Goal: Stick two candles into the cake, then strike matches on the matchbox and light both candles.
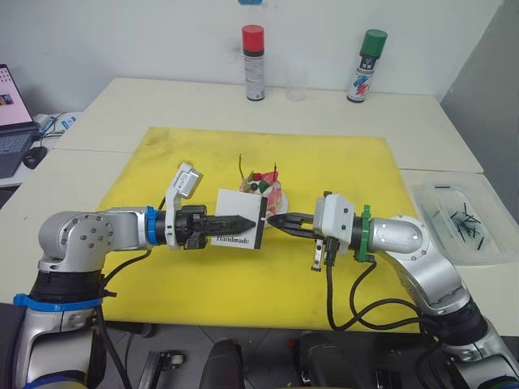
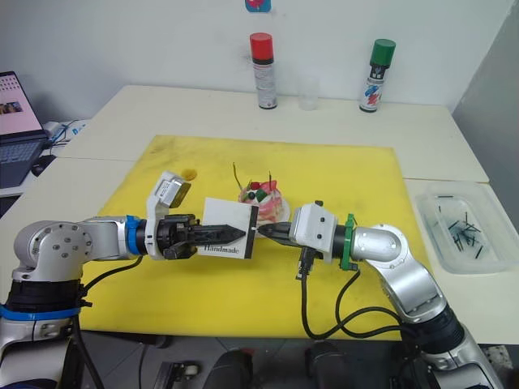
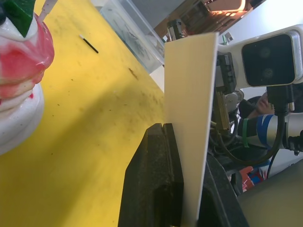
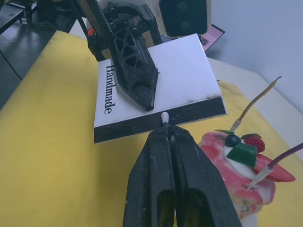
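Over the yellow mat [image 1: 340, 267] our left claw [image 1: 243, 220] grips the matchbox [image 1: 241, 219]; our right claw [image 4: 165, 130] seemingly pinches a match [image 4: 164, 117] against its dark strip, beside the cake [image 1: 263, 191] holding both candles [image 4: 253, 103].

A: Mat [image 1: 162, 267] colour?
B: Bright yellow, with dark smudges. Table [image 1: 122, 101] beneath is cream.
A: Matchbox [image 4: 170, 80]?
B: White face, "Handmade" in dark script, dark strip along one edge.
A: Cake [image 4: 246, 182]?
B: Pink and white, topped with red strawberry, a green piece and a dark berry.
A: Candles [image 4: 253, 103]?
B: One gold, darker toward the tip; one purple.
A: Match [image 4: 164, 117]?
B: White head.
A: Cans at the back?
B: One red cap [image 1: 253, 36], one green cap [image 1: 374, 40].
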